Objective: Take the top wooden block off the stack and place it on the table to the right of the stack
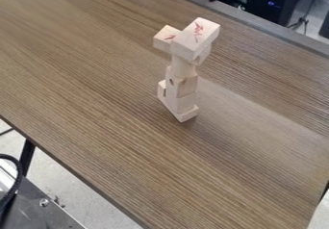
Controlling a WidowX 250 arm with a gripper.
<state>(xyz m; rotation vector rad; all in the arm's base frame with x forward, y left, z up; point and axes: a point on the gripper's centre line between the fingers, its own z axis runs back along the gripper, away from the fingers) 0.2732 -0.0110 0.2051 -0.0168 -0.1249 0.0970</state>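
Note:
A tower of pale wooden blocks stands upright on the brown wood-grain table (96, 88), a little above the middle of the camera view. At its top, a large block (195, 38) with a red mark lies tilted beside a smaller red-marked block (166, 36). Below them is a rounded piece (183, 67), resting on stacked squarish blocks (182, 92). A flat block (185, 114) forms the foot, and another small block (162, 90) stands against the tower's left side.
The table's near edge runs from the left side down to the bottom middle. A metal surface (38, 209) with a black cable (19, 175) is at the lower left. Dark equipment (277, 2) stands beyond the far edge at the upper right.

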